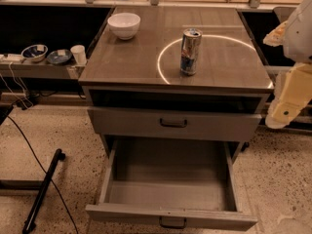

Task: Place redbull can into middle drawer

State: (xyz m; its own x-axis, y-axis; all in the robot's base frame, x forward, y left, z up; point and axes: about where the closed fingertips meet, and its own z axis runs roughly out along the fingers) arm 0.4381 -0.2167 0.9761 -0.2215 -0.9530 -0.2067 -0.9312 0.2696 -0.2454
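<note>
Silver aluminium, marked in blue and red, makes up the redbull can (190, 51), which is seen standing upright on the grey-brown tabletop (131, 57), right of centre and inside a thin ring of light (160, 62). The hand (291, 97), cream and white, is seen at the right edge of the view, beside the cabinet and well apart from the can; it is fully open. The can is not yet held, so the step in hand is judged to be the reach and grasp. The slim, smooth cylinder would best be approached from the side and clamped squarely at mid-height, since a tall narrow can is easily tipped by a glancing touch and its thin walls may be dented by hard pressure. The middle drawer (170, 182), wide and deep with flat matte walls, is already pulled out below a shallower closed drawer (146, 123) fitted with a dark handle. A round, glossy white bowl (124, 25) is set at the back left corner of the tabletop, well apart from the can.
</note>
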